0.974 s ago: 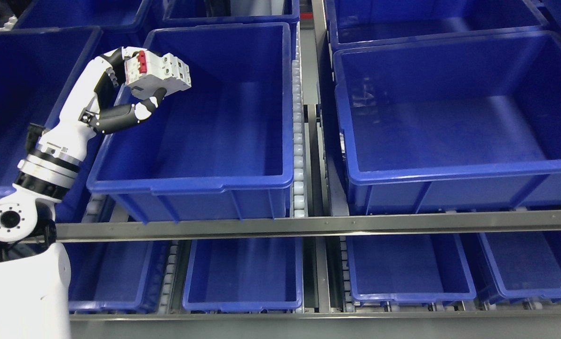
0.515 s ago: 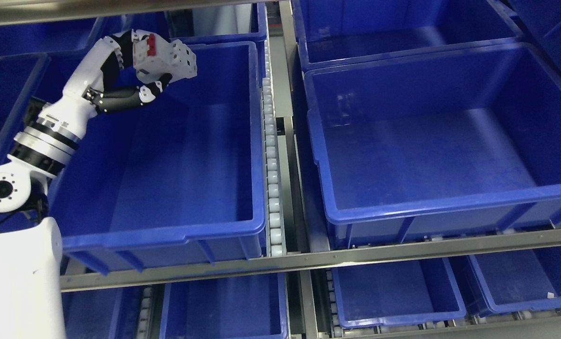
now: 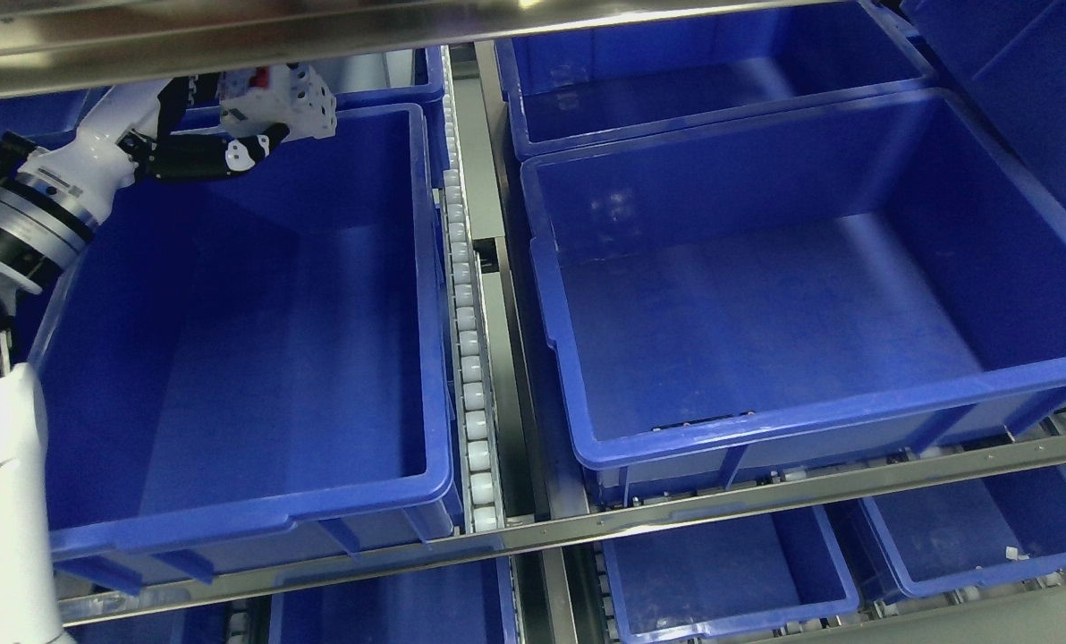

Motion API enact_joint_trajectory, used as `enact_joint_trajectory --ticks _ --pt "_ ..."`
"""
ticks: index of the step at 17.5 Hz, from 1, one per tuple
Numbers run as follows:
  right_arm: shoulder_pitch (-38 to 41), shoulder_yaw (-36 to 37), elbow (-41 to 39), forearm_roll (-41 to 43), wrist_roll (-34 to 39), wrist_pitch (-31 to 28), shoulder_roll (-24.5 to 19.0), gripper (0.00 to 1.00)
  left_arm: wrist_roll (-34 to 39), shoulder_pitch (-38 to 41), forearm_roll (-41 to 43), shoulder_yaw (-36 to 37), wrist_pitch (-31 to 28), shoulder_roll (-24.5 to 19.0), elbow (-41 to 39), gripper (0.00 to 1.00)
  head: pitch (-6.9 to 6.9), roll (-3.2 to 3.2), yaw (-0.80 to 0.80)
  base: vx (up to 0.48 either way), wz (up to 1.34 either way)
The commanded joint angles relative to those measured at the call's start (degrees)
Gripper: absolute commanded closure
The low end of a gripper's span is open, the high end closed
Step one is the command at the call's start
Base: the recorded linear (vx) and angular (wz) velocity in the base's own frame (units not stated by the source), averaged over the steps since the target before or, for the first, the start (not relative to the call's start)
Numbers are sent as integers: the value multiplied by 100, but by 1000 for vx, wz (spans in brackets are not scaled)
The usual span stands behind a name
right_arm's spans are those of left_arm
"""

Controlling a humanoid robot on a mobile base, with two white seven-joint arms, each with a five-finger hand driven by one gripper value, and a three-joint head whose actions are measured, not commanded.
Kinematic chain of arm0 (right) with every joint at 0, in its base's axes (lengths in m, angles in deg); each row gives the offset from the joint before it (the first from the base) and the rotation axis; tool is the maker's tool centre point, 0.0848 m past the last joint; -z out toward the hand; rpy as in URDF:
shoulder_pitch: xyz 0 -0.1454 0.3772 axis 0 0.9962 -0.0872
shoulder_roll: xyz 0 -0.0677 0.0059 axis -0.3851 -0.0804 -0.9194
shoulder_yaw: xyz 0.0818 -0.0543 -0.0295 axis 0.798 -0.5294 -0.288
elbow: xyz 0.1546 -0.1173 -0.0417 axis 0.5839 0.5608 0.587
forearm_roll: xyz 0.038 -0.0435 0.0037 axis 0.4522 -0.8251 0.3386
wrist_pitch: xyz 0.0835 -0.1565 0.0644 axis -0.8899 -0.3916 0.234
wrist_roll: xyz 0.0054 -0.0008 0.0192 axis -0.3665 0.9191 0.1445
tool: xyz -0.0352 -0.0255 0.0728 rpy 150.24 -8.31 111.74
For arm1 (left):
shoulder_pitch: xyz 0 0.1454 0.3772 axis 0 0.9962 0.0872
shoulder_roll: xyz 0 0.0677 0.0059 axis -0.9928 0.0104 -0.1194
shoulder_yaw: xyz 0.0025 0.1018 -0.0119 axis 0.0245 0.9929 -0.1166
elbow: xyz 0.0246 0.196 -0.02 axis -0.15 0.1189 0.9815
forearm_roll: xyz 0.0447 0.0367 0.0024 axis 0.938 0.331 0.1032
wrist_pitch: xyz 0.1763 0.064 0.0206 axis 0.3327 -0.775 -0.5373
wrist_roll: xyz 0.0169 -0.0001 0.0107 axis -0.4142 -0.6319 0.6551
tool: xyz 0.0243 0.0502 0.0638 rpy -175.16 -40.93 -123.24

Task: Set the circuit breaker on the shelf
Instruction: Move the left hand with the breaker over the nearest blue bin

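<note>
My left hand [image 3: 229,125] is shut on a white circuit breaker [image 3: 290,100] with a red switch. It holds the breaker above the far rim of the large blue bin [image 3: 238,528] on the left of the shelf. The steel rail of the shelf level above cuts off the top of the hand and the breaker. The left arm runs in from the lower left edge of the head view. No right arm shows.
A second large blue bin [image 3: 765,420] sits to the right, across a roller track [image 3: 466,340]. More blue bins stand behind and on the level below. A steel shelf rail [image 3: 318,22] crosses the top of the view and another [image 3: 765,496] the front.
The camera has moved, so the shelf and bins slid down and left in the picture. My left hand still grips the breaker and now sits further over the bin's back rim, under the upper rail.
</note>
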Motion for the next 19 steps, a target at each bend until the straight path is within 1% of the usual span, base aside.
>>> enact_joint_trajectory --ticks 1,4,7,12,17,19 --pt "-3 0 0 0 -36 3 100 0 -91 -170 514 287 -3 -500 689 90 0 0 0 35 -92" --pt "-3 0 0 0 -36 3 100 0 -311 -319 892 479 -3 -474 944 90 0 0 0 8 8" --pt "-3 0 0 0 -36 3 100 0 -364 -451 954 760 -3 -404 1085 90 0 0 0 0 0" --pt "-3 0 0 0 -36 3 100 0 -794 -549 972 1358 -3 -403 1375 89 0 0 0 0 0" --pt "5 0 0 0 -36 3 100 0 -874 -478 1315 1464 -3 -377 1638 89 0 0 0 -1 9" --pt "-3 0 0 0 -36 3 100 0 -874 -496 1393 1543 5 -263 1814 88 0 0 0 0 0"
